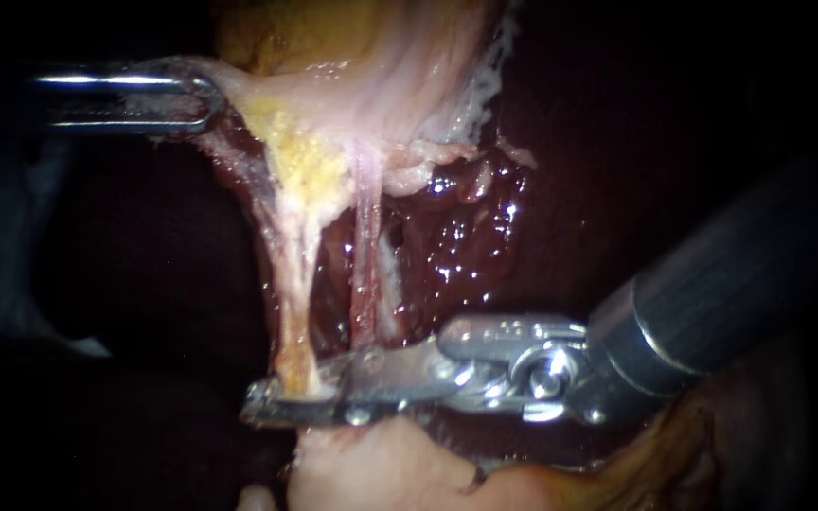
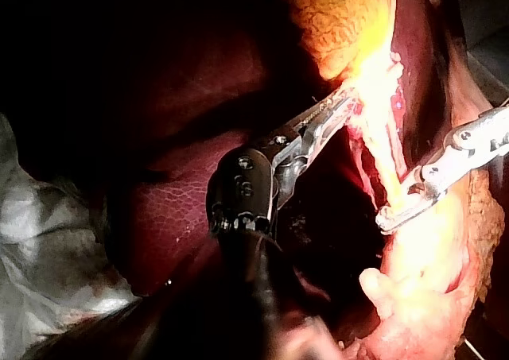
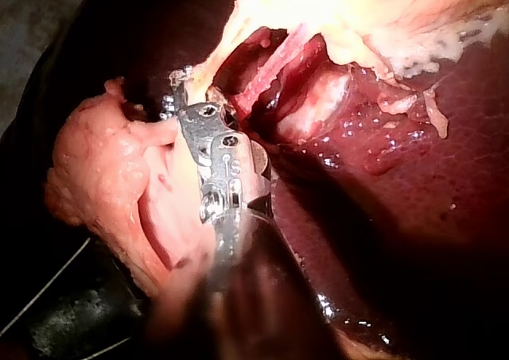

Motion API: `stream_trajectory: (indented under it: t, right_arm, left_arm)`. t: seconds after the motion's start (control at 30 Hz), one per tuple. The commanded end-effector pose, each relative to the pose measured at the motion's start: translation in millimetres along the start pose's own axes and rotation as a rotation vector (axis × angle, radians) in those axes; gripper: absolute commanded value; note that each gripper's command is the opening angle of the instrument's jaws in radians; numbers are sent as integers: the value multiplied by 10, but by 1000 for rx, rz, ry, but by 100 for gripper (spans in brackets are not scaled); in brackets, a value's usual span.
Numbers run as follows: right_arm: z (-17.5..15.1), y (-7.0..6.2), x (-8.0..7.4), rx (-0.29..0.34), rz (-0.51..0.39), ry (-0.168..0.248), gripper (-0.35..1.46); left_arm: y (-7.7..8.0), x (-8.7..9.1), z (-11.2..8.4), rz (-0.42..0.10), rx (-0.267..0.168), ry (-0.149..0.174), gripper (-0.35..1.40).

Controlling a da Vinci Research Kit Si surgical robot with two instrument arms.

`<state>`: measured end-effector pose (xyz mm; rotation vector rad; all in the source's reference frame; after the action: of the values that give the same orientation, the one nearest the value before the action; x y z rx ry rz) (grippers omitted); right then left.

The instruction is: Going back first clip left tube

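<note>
In the endoscope view, the left instrument (image 1: 186,95) comes in high, its end effector closed on the pale edge of the gallbladder (image 1: 400,76) and pulling it taut. Below hang two strands: the thick, yellowish left tube (image 1: 295,274) and the thin pink right tube (image 1: 366,246), with the wet liver (image 1: 466,237) behind. The right instrument (image 1: 291,396) lies across the foot of the left tube. A narrow gap shows between its jaws, so I judge its end effector open, with the tube's lower end between the jaws rather than clamped. I can make out no clip there.

In the left wrist view, the left instrument (image 2: 338,110) bites the bright tissue ahead of it. Beside it, the right instrument (image 2: 394,213) hooks around the left tube (image 2: 386,169).

In the right wrist view, the right instrument (image 3: 191,106) rests against a pale lump of tissue (image 3: 95,177), and a reddish tube (image 3: 274,67) runs just beyond its tip. I cannot tell which tube it is.

The risk in backing out is drag. If a jaw catches the left tube, the stretched tube could tear or any clip be pulled askew. A sideways swing could snag the right tube. Slack in the left instrument's hold would let tissue fold over the jaws.
</note>
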<state>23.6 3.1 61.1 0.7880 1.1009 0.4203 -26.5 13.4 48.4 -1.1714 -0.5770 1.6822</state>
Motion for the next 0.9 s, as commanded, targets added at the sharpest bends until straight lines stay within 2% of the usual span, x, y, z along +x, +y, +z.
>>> stream_trajectory:
  t: [0.03,0.07,0.13,0.2,0.23,0.3,0.43,0.6,0.67,0.9]
  right_arm:
    - [0,0,0,0,0,0,-35]
    - [0,0,0,9,0,-2,-30]
    - [0,0,-1,11,-1,6,5]
    - [0,1,-1,19,-3,38,30]
    - [0,1,-1,22,-4,52,35]
    - [-1,3,-1,27,-5,72,39]
    - [-3,9,-2,-11,-27,81,44]
    - [-13,23,-5,-106,-120,95,49]
    - [-19,26,-7,-123,-145,95,50]
    - [-56,23,-10,-143,-245,88,50]
  left_arm:
    - [0,0,0,1,0,0,-35]
    - [0,0,0,1,0,0,-35]
    - [0,0,-1,1,0,0,-35]
    - [0,0,-1,1,0,0,-35]
    - [0,0,-1,1,0,0,-35]
    - [0,0,-2,1,0,0,-35]
    - [0,0,-2,1,0,0,-35]
    - [0,-1,-3,1,-1,-1,-35]
    - [0,-1,-3,1,-1,-1,-35]
    - [-1,-1,-5,2,-2,-1,-35]
